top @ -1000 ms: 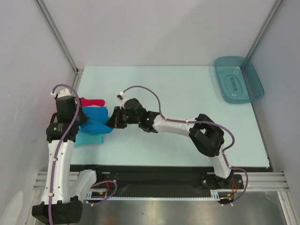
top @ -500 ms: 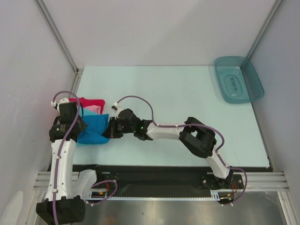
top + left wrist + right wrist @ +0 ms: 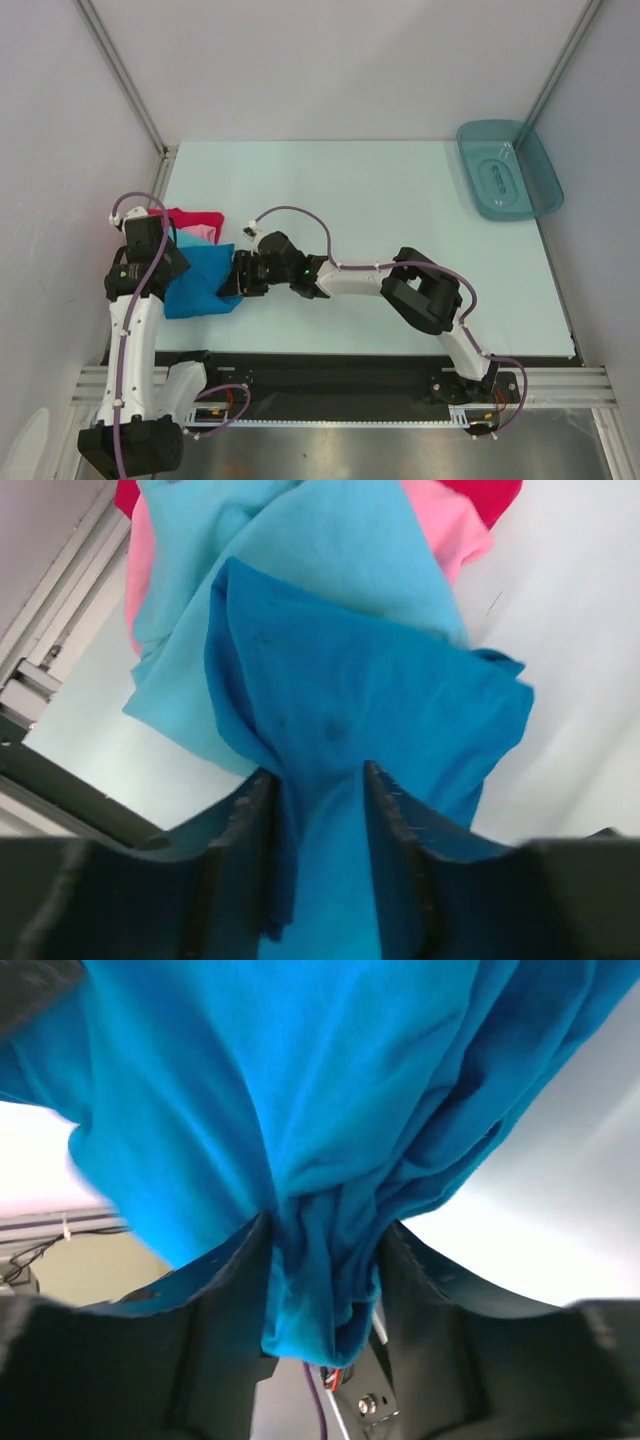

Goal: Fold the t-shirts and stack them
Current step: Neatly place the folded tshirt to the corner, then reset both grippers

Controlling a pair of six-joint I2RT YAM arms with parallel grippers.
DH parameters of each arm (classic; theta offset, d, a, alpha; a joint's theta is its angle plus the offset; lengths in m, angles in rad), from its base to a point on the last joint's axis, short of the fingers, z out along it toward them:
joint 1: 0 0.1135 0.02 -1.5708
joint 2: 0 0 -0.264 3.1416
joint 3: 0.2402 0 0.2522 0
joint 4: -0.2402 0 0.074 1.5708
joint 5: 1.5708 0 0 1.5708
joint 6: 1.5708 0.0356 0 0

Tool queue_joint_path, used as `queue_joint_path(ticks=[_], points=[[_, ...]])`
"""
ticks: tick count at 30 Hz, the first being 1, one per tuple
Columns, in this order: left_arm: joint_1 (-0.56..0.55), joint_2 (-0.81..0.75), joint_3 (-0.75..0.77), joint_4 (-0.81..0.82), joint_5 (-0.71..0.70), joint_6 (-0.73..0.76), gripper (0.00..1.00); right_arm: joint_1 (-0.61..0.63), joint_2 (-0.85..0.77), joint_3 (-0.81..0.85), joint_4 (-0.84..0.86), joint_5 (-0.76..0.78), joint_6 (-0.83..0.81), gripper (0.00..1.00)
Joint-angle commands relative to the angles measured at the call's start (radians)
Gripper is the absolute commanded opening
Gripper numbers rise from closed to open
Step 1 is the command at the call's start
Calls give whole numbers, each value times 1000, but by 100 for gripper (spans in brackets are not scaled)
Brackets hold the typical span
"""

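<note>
Cloth fills the gap of both grippers. The medium blue t-shirt (image 3: 205, 288) lies rumpled on top of the pile at the worktop's (image 3: 400, 200) left edge, toward the near left corner. The left gripper (image 3: 315, 785) is at its left side and the right gripper (image 3: 325, 1235) at its right. Each pair of jaws stands partly apart with blue fabric bunched between (pinching or letting go, I cannot tell). Taking two opposite sides would serve to carry the shirt spread and lay it squarely over the others. Beneath it show the light turquoise t-shirt (image 3: 190, 590), the pink t-shirt (image 3: 203, 233) and the red t-shirt (image 3: 196, 216), peeking out toward the far side. The top layer looks to need smoothing
</note>
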Motion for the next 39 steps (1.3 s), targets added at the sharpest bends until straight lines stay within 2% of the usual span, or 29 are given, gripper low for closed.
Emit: queue_joint_path(ticks=[1, 2, 6, 15, 19, 22, 25, 30, 34, 39], points=[[14, 2, 20, 82, 9, -9, 47, -7, -43, -2, 5, -46, -11, 53], [14, 7, 19, 81, 7, -12, 61, -9, -45, -2, 5, -48, -11, 56], [14, 10, 17, 84, 0, -12, 72, -18, -46, 1, 0, -57, -13, 57], [13, 22, 45, 98, 29, -25, 72, -66, -98, -16, -38, -57, -43, 56], [13, 24, 49, 130, 97, -35, 69, -128, -198, -45, -119, -23, -108, 56], [-21, 4, 36, 197, 142, -48, 62, -199, -313, -65, -214, 30, -183, 56], [-100, 17, 45, 277, 156, -52, 59, -265, -431, -65, -355, 127, -301, 56], [-294, 114, 113, 424, 148, -35, 70, -374, -618, -124, -478, 261, -434, 57], [-421, 207, 144, 522, 127, 20, 79, -466, -782, -259, -500, 374, -474, 58], [-561, 298, 105, 654, 98, 50, 89, -488, -985, -512, -491, 550, -505, 59]])
